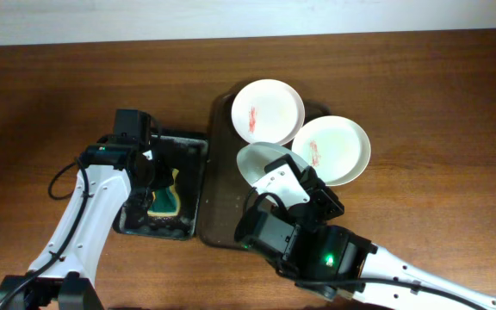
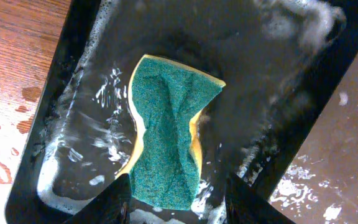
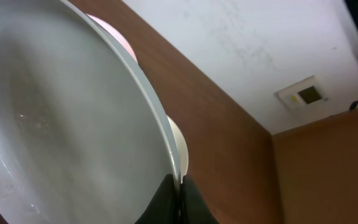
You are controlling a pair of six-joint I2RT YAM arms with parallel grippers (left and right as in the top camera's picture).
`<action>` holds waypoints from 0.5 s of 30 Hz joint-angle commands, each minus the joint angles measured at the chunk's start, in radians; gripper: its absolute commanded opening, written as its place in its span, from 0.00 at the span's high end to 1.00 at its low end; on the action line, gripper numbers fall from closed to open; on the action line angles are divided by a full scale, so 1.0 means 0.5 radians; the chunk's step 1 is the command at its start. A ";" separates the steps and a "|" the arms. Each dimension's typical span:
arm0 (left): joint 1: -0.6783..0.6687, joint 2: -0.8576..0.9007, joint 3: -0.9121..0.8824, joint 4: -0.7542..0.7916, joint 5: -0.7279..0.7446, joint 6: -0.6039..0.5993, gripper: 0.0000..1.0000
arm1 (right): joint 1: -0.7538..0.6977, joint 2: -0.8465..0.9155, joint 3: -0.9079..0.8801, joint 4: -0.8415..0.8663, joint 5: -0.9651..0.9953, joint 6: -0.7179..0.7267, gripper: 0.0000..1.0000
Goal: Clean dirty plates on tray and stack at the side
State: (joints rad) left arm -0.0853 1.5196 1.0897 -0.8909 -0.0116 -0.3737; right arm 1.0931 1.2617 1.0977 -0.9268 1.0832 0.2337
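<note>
Two white plates with red smears lie at the far end of the dark brown tray (image 1: pixel 218 202): one at the back (image 1: pixel 268 110), one to its right (image 1: pixel 331 149). My right gripper (image 1: pixel 275 176) is shut on the rim of a third white plate (image 1: pixel 257 160) and holds it tilted on edge over the tray; in the right wrist view this plate (image 3: pixel 55 124) fills the left side, pinched at its rim (image 3: pixel 179 186). My left gripper (image 2: pixel 178 199) is open, its fingers on either side of the near end of the green-yellow sponge (image 2: pixel 169 140).
The sponge lies in soapy water in the small black tray (image 1: pixel 193 181) left of the brown tray. Water drops and foam lie on the wood beside it (image 2: pixel 5 143). The right arm's body (image 1: pixel 317 250) covers the near end of the brown tray.
</note>
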 commanded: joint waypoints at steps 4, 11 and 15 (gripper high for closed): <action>0.006 -0.005 -0.008 -0.024 0.031 0.019 0.57 | 0.069 -0.011 0.042 -0.010 0.311 0.011 0.96; 0.006 -0.005 -0.008 -0.024 0.053 0.018 0.28 | 0.066 -0.011 0.042 -0.010 0.342 0.011 0.96; 0.006 -0.005 -0.008 -0.024 0.053 0.018 0.00 | 0.065 -0.011 0.042 -0.009 0.342 0.012 0.96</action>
State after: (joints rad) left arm -0.0853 1.5196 1.0897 -0.9009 0.0074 -0.3653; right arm 1.1202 1.2617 1.0977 -0.9314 1.2121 0.2314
